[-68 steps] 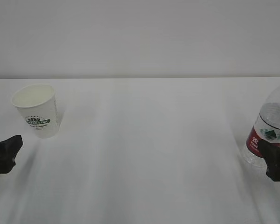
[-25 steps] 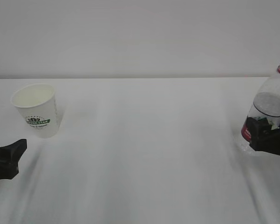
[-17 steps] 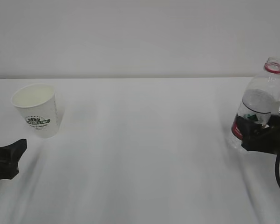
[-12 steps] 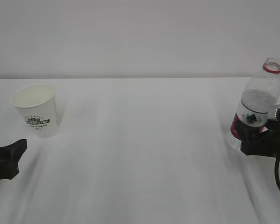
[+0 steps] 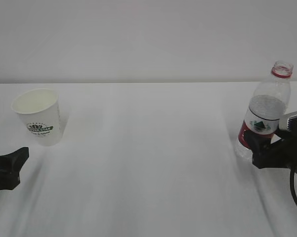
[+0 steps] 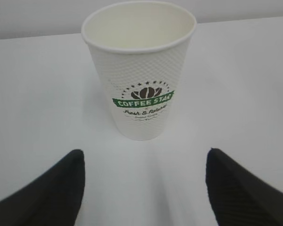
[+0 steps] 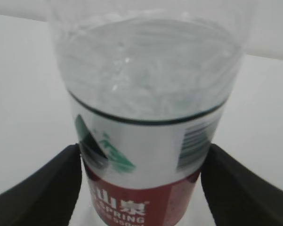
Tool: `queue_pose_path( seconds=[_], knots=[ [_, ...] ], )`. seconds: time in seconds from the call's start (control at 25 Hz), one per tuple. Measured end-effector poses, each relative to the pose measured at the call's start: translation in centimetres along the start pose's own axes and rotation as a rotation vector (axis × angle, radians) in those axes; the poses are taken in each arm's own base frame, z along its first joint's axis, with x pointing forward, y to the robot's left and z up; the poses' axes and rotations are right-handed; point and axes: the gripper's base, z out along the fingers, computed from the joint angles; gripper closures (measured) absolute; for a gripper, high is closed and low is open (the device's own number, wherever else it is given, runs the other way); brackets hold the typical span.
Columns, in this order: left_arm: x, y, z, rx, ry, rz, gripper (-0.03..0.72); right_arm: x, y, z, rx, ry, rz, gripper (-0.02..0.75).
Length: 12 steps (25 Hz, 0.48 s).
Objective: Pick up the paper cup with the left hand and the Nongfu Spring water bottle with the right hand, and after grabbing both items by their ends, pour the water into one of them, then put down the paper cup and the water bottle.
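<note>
- Cup (image 5: pixel 39 116): stands upright on the far left of the white worktop (image 5: pixel 148 163), mouth up, interior showing cream and dry. The green logo faces the near side. Nothing touches it.
- Left hand (image 5: pixel 8 165): sits low at the near left edge, just short of the cup. In the wrist view its two fingers (image 6: pixel 47 188) are spread wide, one to each side, with the cup (image 6: pixel 140 70) centred beyond them and bare worktop between. It grips nothing.
- Bottle (image 5: pixel 263 114): at the far right, uncapped, red neck ring visible, standing upright. Its base still stands on the worktop.
- Right hand (image 5: pixel 267 148): fingers lie against the lower label on both sides; the wrist view shows the bottle (image 7: pixel 146 117) filling the gap between them. Judged still open around the bottle's lower body.
- Water (image 7: pixel 146 70): level stands above the label, so little or none seems poured out.
- Progress: bottle pickup is not yet made. Cup pickup is not yet done; the left hand is lined up but has not reached it.
- Outstanding: close on the cup and the bottle, lift them, bring bottle mouth over cup, pour, set both down.
- Risk noted: the bottle is open; a tilt before the cup is under it would likely spill onto the worktop.
</note>
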Motion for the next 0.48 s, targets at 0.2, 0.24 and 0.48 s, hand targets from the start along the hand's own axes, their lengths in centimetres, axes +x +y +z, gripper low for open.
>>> queue_pose_path(
  seconds=[0.2,0.24,0.48],
  knots=[
    [0.0,-0.01,0.0,0.002,0.0,0.001,0.109,-0.02,0.4,-0.01,-0.044,-0.003,-0.02,0.148],
    [0.0,-0.01,0.0,0.002,0.0,0.001,0.109,-0.02,0.44,-0.01,-0.048,-0.003,-0.022,0.148],
    [0.0,-0.03,0.0,0.004,0.0,0.002,0.109,0.02,0.47,-0.06,-0.05,-0.002,-0.033,0.147]
  ],
)
